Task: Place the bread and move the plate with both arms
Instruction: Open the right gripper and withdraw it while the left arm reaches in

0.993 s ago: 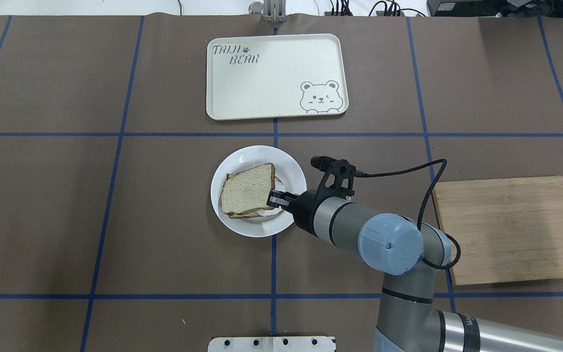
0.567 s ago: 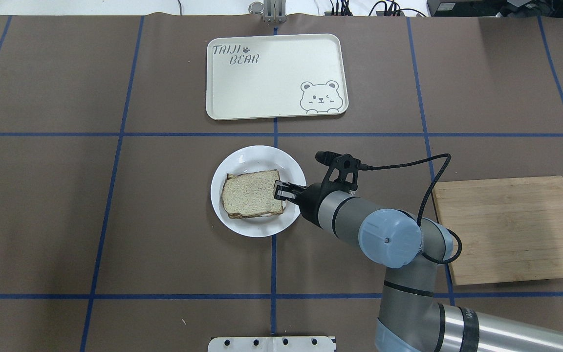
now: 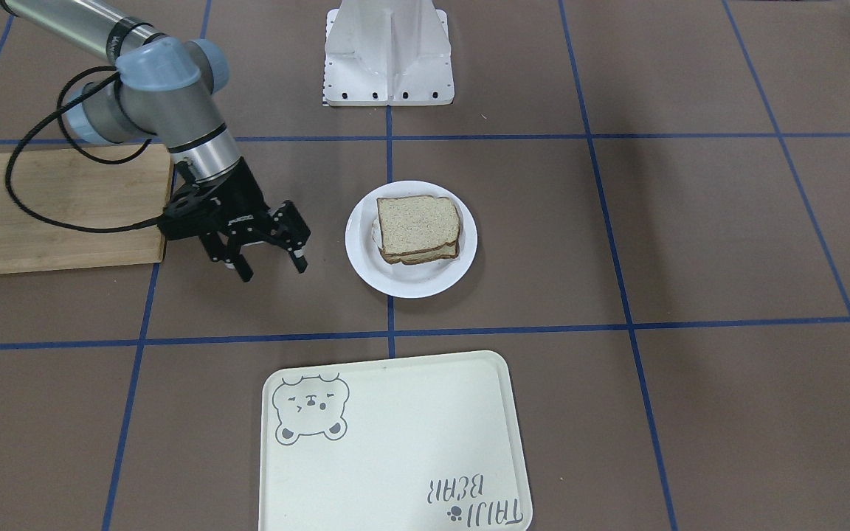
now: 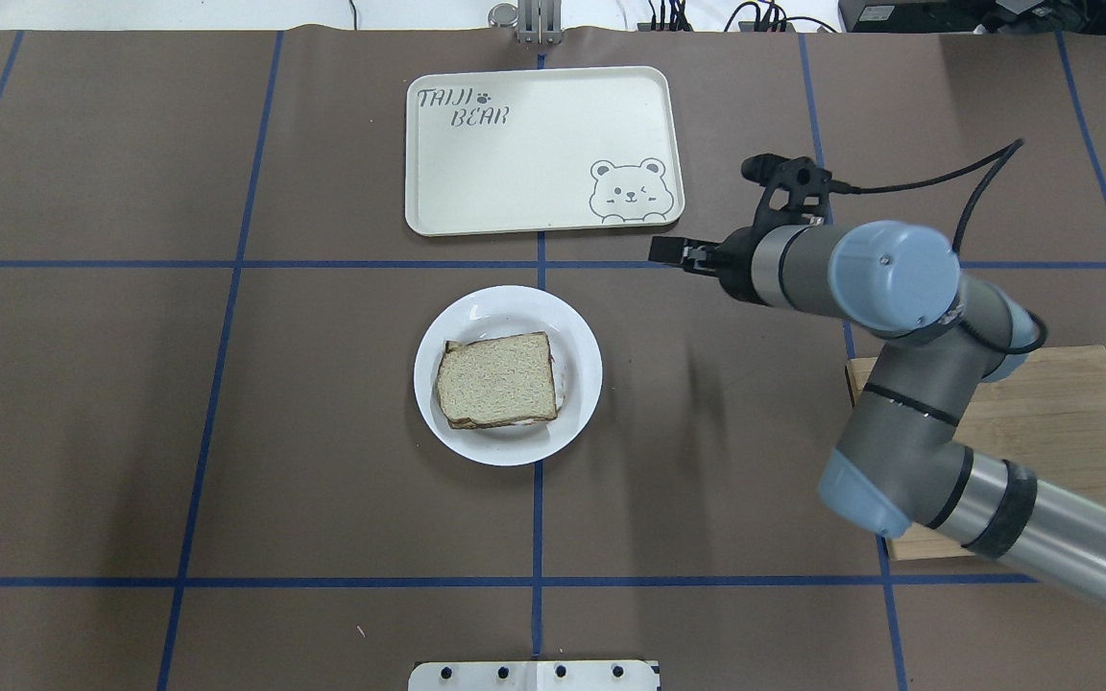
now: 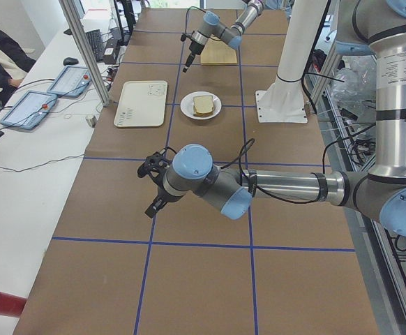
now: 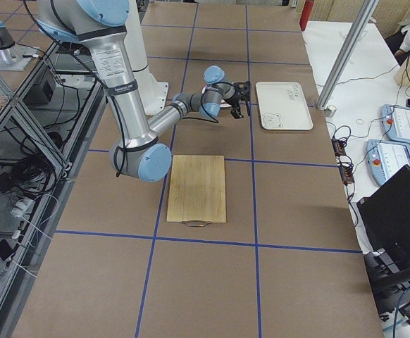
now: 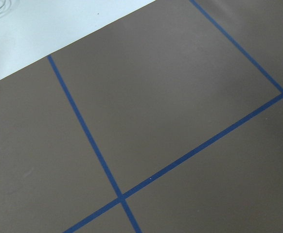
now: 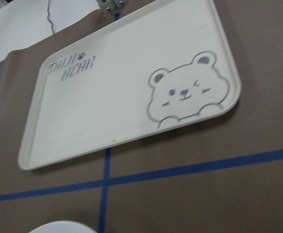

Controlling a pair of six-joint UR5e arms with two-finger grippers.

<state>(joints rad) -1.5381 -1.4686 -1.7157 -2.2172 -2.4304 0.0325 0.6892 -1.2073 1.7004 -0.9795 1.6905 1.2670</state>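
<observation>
Right gripper (image 3: 274,270), fingers apart, beside the plate (image 3: 410,285) (bread (image 3: 417,220) on it).

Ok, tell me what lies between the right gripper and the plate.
Nothing: only bare brown table cover separates the right gripper from the plate, shown clearest in the exterior front-facing view.

Overhead exterior: mounted high behind the robot, facing forward and down; tray (image 4: 539,149) at top centre, plate (image 4: 574,326) at centre. Front-facing: opposite side, looking steeply down, robot base (image 3: 388,55) at top, tray at bottom with lettering inverted. Both share plate, tray and cutting board (image 4: 1043,422). Side views: distant, one at each table end, looking lengthwise, both covering the tray. Left wrist: close on table surface (image 7: 170,97) and tape lines (image 7: 88,133). Right wrist: close on tray, plate rim at lower left.
</observation>
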